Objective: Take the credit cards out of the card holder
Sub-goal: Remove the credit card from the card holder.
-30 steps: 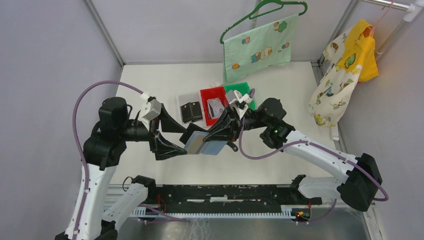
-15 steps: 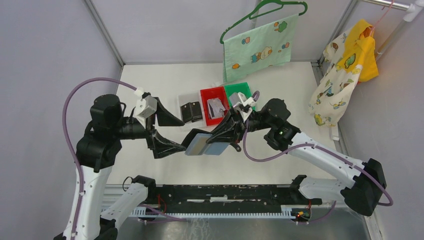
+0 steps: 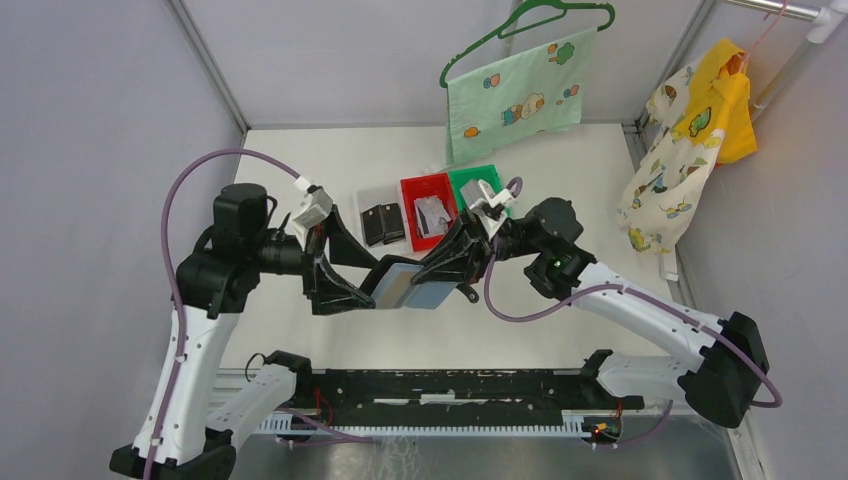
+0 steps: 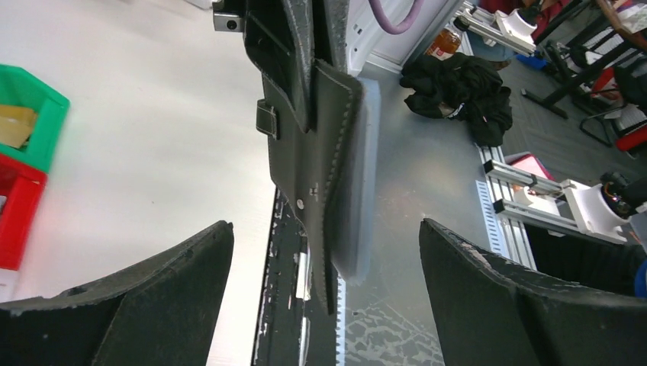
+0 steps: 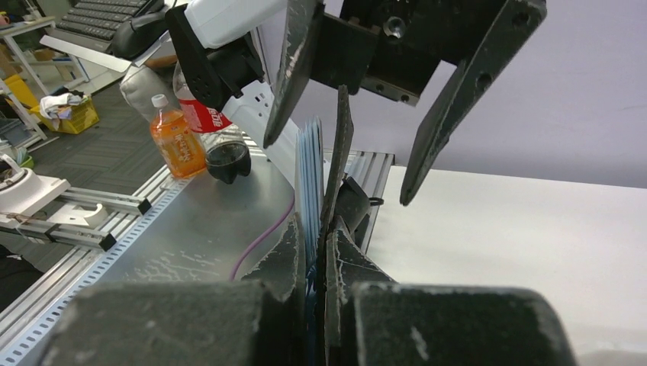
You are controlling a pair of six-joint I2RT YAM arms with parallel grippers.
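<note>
Black stitched leather card holder (image 3: 405, 285), small snap tab on its side and grey-blue lining along its open edge, hangs on edge above the white surface (image 3: 300, 170) between the arms, pinched at one end by the closed right fingers (image 3: 455, 258), the left fingers (image 3: 340, 295) spread wide either side of its free end.

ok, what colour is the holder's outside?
Black holder; clearest in the left wrist view.
</note>
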